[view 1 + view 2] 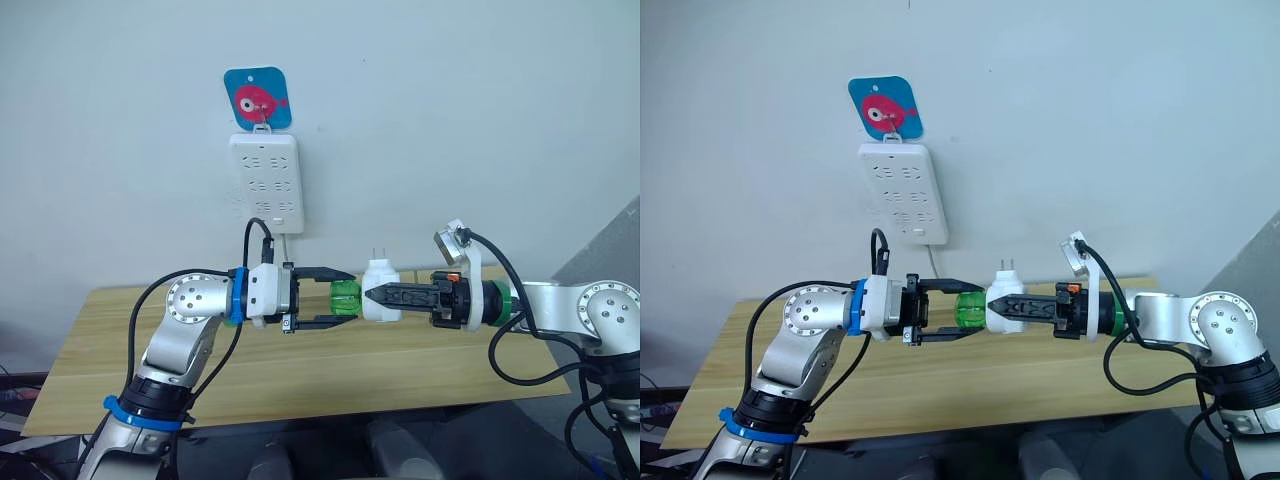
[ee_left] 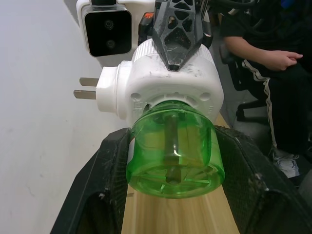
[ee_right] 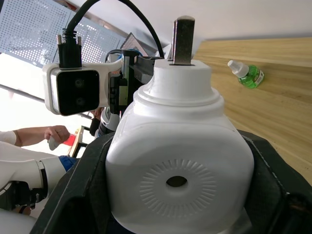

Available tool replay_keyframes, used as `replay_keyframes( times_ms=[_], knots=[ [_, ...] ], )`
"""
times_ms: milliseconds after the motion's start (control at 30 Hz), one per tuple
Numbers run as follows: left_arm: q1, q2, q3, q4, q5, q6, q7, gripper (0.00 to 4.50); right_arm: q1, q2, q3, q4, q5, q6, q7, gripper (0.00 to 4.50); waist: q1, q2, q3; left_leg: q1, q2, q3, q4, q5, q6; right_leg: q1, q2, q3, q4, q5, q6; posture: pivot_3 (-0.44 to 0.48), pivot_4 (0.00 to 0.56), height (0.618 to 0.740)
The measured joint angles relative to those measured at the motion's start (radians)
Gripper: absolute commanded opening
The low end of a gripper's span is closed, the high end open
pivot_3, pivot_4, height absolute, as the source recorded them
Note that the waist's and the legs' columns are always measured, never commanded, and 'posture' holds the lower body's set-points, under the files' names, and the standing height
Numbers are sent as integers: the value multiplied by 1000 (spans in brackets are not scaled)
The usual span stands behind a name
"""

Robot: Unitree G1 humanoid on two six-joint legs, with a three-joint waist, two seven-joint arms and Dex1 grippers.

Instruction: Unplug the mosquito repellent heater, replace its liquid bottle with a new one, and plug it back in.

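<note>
A: Right wrist view: right gripper (image 3: 178, 195) clamped on the mosquito repellent heater (image 3: 178, 165), held in mid-air, prongs up. A spare green bottle (image 3: 247, 74) lies on the wooden table (image 3: 273, 107).

B: Left wrist view adds the attached green bottle (image 2: 174, 148) between the left gripper's (image 1: 338, 298) spread fingers, touching or not unclear. White wall (image 1: 480, 110), power strip (image 1: 266, 182) behind; seated person (image 2: 273, 73) nearby.

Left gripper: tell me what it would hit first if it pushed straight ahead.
The left gripper already brackets the green liquid bottle; pushing on, it would likely meet the white mosquito repellent heater held in the right gripper.
</note>
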Motion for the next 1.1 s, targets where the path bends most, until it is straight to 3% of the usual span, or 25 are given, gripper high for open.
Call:
replay_keyframes(
  times_ms=[67, 267, 400, 467, 500, 667, 933, 1100],
  knots=[
    [-5, 33, -3, -36, -43, 113, 6, 2250, -4, 5, 2, -2, -7, 6, 3, 3052, -1, 0, 1, 0, 0, 0, 0, 0, 0, 0, 0, 0, 0, 0, 0, -198, 102, 704],
    [-217, 219, -10, -91, -393, 837, -13, 2250, -47, 8, -7, -58, -76, 29, 105, 3052, -2, 1, 6, -1, 0, -3, 0, 0, 0, 0, 2, -1, -1, 0, 0, -196, 100, 704],
    [-270, 224, -19, -57, -432, 946, -46, 2250, -51, 6, -12, -79, -105, 30, 138, 3052, 0, 1, 7, -2, 0, -3, -2, 0, 0, -1, 2, -1, -2, 0, 0, -198, 99, 704],
    [-269, 217, -22, -48, -419, 933, -59, 2250, -51, 4, -12, -80, -116, 30, 144, 3052, 0, 1, 7, -2, 0, -3, -3, 0, 1, -1, 2, -2, -2, 0, 0, -203, 93, 704],
    [-265, 216, -24, -48, -406, 909, -69, 2985, -51, 5, -12, -85, -122, 30, 145, 3052, 1, 1, 7, -2, 1, -3, -3, 0, 1, -2, 2, -2, -2, 0, 0, -203, 93, 704],
    [-198, 196, -28, -54, -294, 713, -110, 4478, -50, 6, -14, -102, -123, 28, 169, 3052, 5, 1, 7, -2, 1, -2, -4, 0, 1, -2, 2, -1, -2, 0, 0, -200, 85, 704],
    [48, 92, 60, -97, -82, 157, -65, 4500, -1, -13, -56, -94, -88, 7, 156, 3051, 16, 1, 7, -2, 0, -2, -2, 0, 0, -1, 1, 0, -3, 0, 0, -190, 76, 704],
    [101, -9, 92, -93, 0, -126, 2, 4500, 14, -17, -62, -76, -88, 3, 148, 3051, 16, 1, 6, -3, 0, -1, 1, 0, 1, -1, 1, 0, -2, 1, 1, -190, 73, 704]
  ],
)
